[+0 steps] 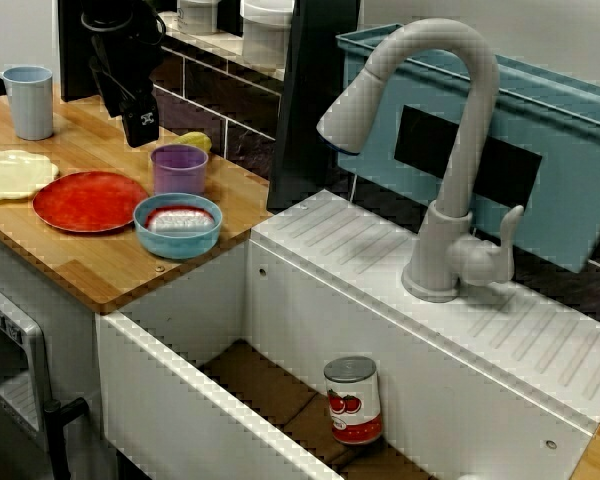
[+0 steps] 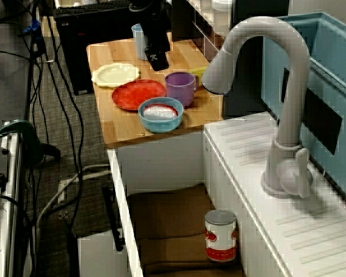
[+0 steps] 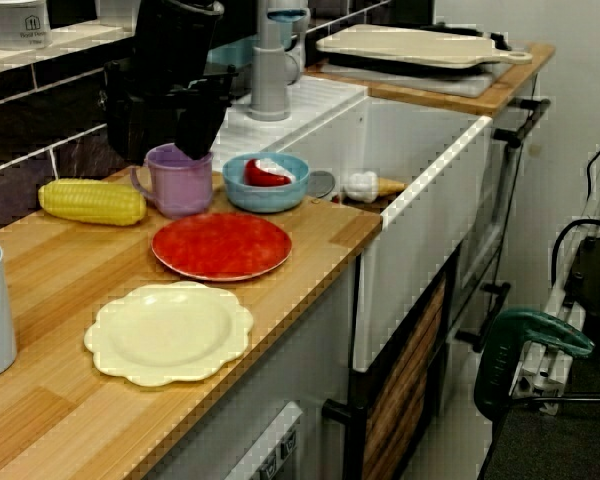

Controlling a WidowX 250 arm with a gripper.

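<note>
The black gripper (image 1: pixel 141 130) is hanging over the wooden counter (image 1: pixel 100 268), close above and slightly to one side of the purple mug (image 1: pixel 179 168). Its fingers are merging into one dark shape, so I cannot tell how wide they are. The mug is standing upright near the counter's back edge, with a corn cob (image 3: pixel 92 201) lying beside it. A blue bowl (image 1: pixel 178 226) and a red plate (image 1: pixel 90 200) are sitting in front, toward the sink-side corner.

Purple mug (image 1: pixel 179 170), upright, on the wooden counter (image 1: pixel 110 268), just beside blue bowl (image 1: pixel 176 246) and red plate (image 1: pixel 88 200).
</note>
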